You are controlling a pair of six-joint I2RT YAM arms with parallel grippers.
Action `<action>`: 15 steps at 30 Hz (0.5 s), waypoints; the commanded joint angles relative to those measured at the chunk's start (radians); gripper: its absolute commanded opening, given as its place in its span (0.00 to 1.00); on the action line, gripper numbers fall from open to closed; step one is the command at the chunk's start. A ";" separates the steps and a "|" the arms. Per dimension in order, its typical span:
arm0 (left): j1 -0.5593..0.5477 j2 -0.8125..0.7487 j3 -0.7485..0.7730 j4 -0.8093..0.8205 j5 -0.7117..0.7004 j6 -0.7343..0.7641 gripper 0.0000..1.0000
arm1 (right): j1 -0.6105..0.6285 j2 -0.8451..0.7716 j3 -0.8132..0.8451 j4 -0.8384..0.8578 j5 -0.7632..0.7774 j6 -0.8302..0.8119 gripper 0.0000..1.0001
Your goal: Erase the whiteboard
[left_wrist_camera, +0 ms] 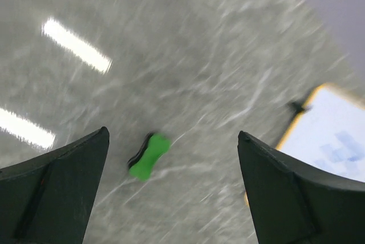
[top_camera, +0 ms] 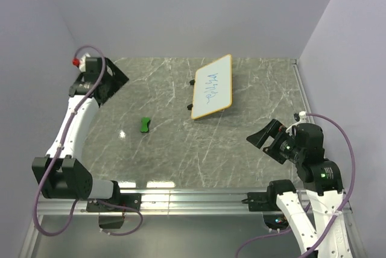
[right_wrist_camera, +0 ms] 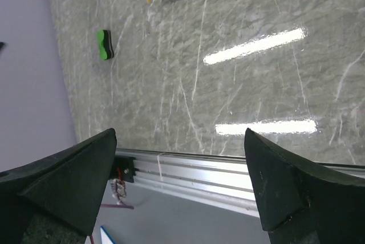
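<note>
Whiteboard sits far back on the counter, blue scribbles unerased. Green eraser lies well apart, untouched. Left pincer and right pincer are spread, empty; seemingly everything remains.

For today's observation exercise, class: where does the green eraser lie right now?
In the top view the green eraser lies on the table, left of centre, to the left of the whiteboard's near corner and apart from it.
</note>
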 commanded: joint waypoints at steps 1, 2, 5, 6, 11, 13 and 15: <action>-0.035 0.023 -0.154 -0.094 0.062 -0.022 1.00 | -0.005 -0.005 0.067 -0.058 -0.015 -0.059 1.00; -0.052 -0.002 -0.194 -0.045 0.074 -0.020 0.99 | -0.005 -0.009 0.078 -0.073 -0.002 -0.070 1.00; -0.149 -0.083 -0.306 0.000 0.047 -0.020 0.99 | 0.001 -0.022 0.106 -0.124 -0.001 -0.119 1.00; -0.199 -0.091 -0.330 0.002 0.035 -0.019 0.99 | 0.007 -0.035 0.103 -0.132 -0.005 -0.124 1.00; -0.318 -0.027 -0.370 -0.006 -0.027 -0.008 0.92 | 0.018 -0.100 0.034 -0.118 -0.113 -0.118 1.00; -0.345 -0.010 -0.381 0.021 -0.035 0.000 0.91 | 0.019 -0.120 0.030 -0.130 -0.134 -0.116 1.00; -0.355 0.024 -0.377 0.035 -0.048 0.007 0.91 | 0.019 -0.124 0.076 -0.153 -0.130 -0.139 0.99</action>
